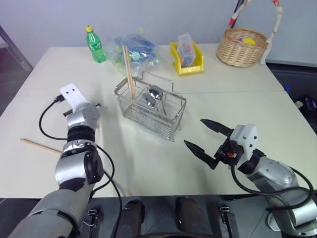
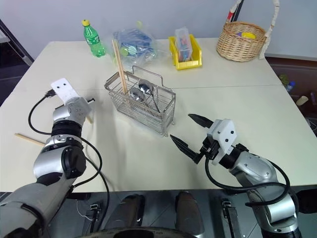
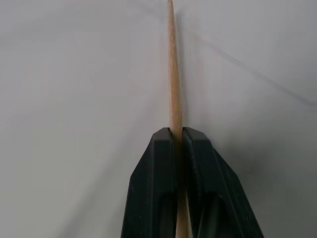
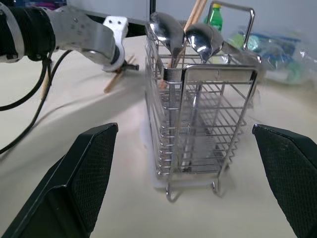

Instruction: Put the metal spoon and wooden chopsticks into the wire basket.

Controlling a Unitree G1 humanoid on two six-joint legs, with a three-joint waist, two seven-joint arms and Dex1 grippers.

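Note:
The wire basket stands mid-table, with two metal spoons and two upright wooden chopsticks inside it. My left gripper is left of the basket, shut on another wooden chopstick that runs straight out past its fingertips just above the table. From the right wrist view this held chopstick slants down under the left gripper. A fourth chopstick lies flat near the table's left edge. My right gripper hovers right of the basket, open and empty, pointing at it.
Along the far side stand a green bottle, a clear bag of plastic items, a yellow bin and a wicker basket. The black cable of my left wrist loops over the table.

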